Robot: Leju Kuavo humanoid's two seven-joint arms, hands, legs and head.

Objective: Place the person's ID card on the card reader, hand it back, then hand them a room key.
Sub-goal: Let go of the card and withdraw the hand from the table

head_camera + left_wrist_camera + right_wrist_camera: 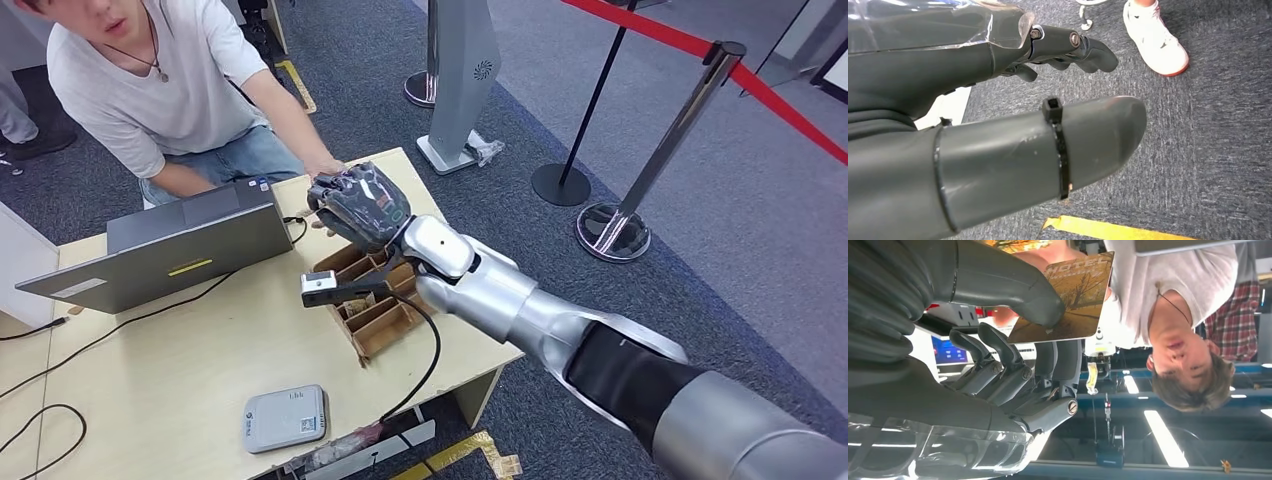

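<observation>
My right hand (355,205) pinches the hotel room key card (1068,295) toward the person's hand (325,168); I should hold steady until they grip it.

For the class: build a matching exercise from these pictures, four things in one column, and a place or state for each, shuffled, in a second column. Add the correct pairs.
Things
1. room key card
2. laptop
3. card reader
4. cardboard organizer

Places or states
A. flat on the table's near edge, nothing on it
B. pinched in the right hand, held out to the person
C. open, at the table's far left
D. on the table under the right wrist

Pairs: 1-B, 2-C, 3-A, 4-D
</observation>
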